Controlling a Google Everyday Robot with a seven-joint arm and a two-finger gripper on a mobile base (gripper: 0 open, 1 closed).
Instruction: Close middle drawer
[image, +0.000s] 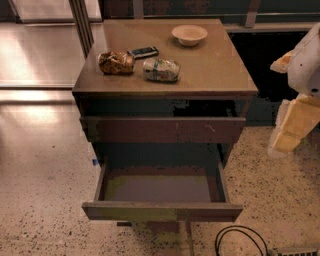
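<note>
Speckled terrazzo floor spreads under a brown wooden cabinet. My gripper, cream and white, hangs at the right edge of the view, touching nothing; it is open. Down and to its left, well apart, the wide shallow dark olive-brown middle drawer stands pulled far out, plain front strip facing me. Above it sits the reddish-brown scuffed drawer front, set further in. I judge the approach not yet begun: next I must swing left, drop to the strip's height and push straight in.
</note>
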